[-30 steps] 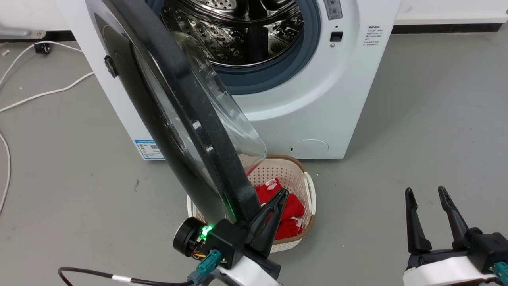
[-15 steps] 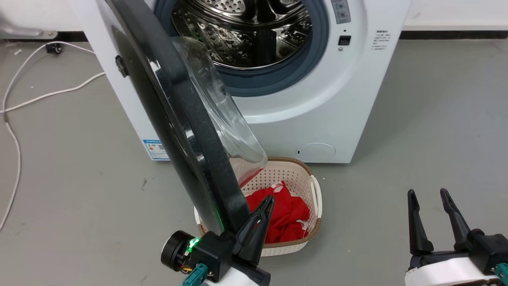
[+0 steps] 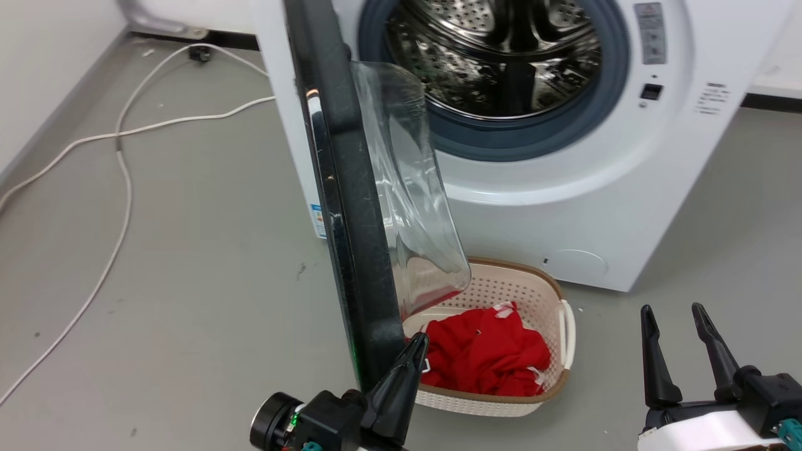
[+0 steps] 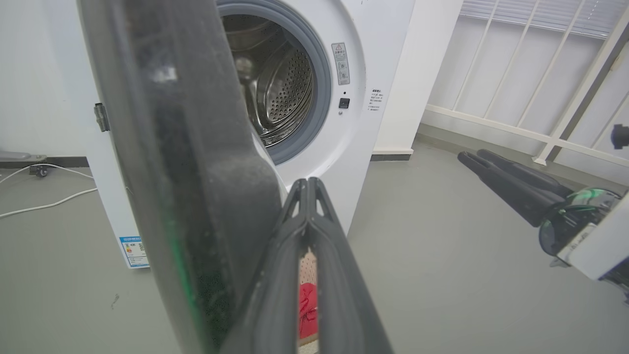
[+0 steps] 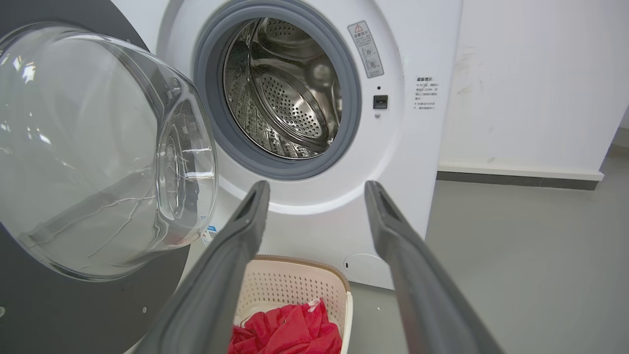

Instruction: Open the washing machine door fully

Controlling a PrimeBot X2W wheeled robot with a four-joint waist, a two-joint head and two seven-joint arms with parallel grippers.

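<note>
The white washing machine (image 3: 564,207) stands with its steel drum exposed. Its door (image 3: 351,238), a black disc with a clear glass bowl (image 3: 410,188), stands out from the front and shows edge-on in the head view. My left gripper (image 3: 416,342) is shut with nothing between its fingers, lying against the inner side of the door's lower rim. In the left wrist view the door (image 4: 191,187) is just left of the left gripper (image 4: 307,183). My right gripper (image 3: 671,310) hangs open at lower right, well apart from the door (image 5: 98,147) and the machine (image 5: 417,147).
A cream perforated basket (image 3: 551,294) holding red cloth (image 3: 489,351) sits on the grey floor in front of the machine, below the door. White cables (image 3: 119,163) trail over the floor at left. A wall and a white railing (image 4: 540,98) stand to the machine's right.
The camera has turned, shifting the whole picture right. The door stands further out from the machine's front, now edge-on, with my left gripper still at its lower rim. The right gripper has moved a little, staying level.
</note>
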